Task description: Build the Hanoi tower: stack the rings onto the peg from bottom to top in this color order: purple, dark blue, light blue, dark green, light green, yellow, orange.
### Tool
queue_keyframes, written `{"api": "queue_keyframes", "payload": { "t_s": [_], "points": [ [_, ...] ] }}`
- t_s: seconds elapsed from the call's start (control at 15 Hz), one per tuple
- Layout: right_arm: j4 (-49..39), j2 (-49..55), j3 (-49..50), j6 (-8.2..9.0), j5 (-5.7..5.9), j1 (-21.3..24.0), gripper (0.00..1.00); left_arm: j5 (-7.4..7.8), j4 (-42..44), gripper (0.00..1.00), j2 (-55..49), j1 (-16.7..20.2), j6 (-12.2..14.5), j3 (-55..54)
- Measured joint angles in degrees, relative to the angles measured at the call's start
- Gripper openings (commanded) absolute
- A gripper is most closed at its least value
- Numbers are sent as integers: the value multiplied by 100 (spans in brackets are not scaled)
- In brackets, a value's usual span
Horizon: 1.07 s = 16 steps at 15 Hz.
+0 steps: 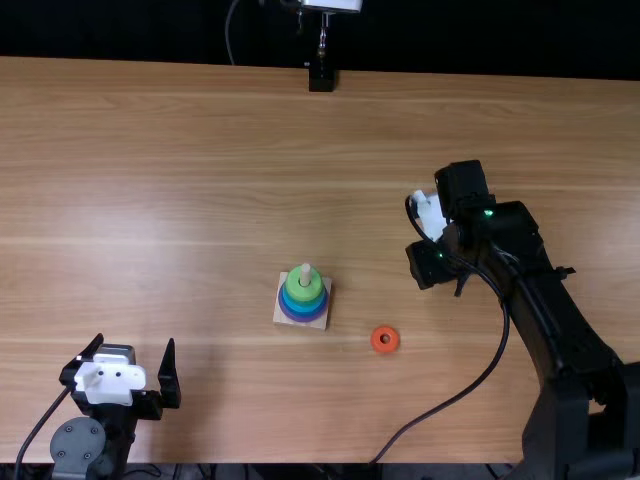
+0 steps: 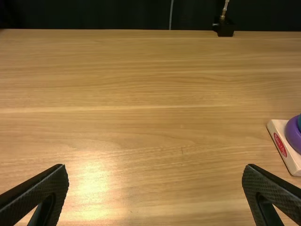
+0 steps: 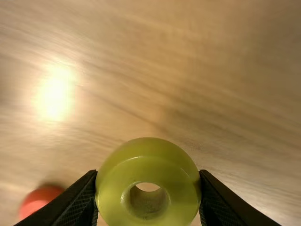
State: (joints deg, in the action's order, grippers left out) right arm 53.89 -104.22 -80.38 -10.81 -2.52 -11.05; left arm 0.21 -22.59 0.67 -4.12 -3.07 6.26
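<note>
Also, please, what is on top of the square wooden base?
The peg, with a purple ring lowest, blue above, and a light green ring uppermost. The peg's lower part is covered; I cannot tell about dark green.

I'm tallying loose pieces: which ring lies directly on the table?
The orange ring, on the tabletop right of the wooden base. The yellow ring is held by the right gripper; the other visible rings sit stacked around the peg.
</note>
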Motion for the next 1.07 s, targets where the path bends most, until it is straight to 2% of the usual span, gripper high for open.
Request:
{"api": "queue_keyframes", "payload": {
  "t_s": [0.13, 0.47, 0.67, 0.8, 0.93, 1.07],
  "points": [
    [195, 72, -461, -39, 0, -350, 0, -2, 0, 100, 0, 0, 2, 2],
    [1410, 74, -1622, -48, -55, -1388, 0, -2, 0, 100, 2, 0, 4, 2],
    [1869, 74, -2387, -42, -87, -1821, 0, 0, 0, 100, 2, 0, 2, 2],
    [2173, 74, -2837, 68, -87, -2057, 0, -2, 0, 100, 0, 0, 4, 2],
    [2194, 74, -2953, 210, -90, -2258, 0, 0, 2, 100, 0, 0, 2, 0],
    [2210, 74, -3012, 282, -92, -2485, 0, 0, -2, 100, 2, 0, 0, 2]
  ]
}}
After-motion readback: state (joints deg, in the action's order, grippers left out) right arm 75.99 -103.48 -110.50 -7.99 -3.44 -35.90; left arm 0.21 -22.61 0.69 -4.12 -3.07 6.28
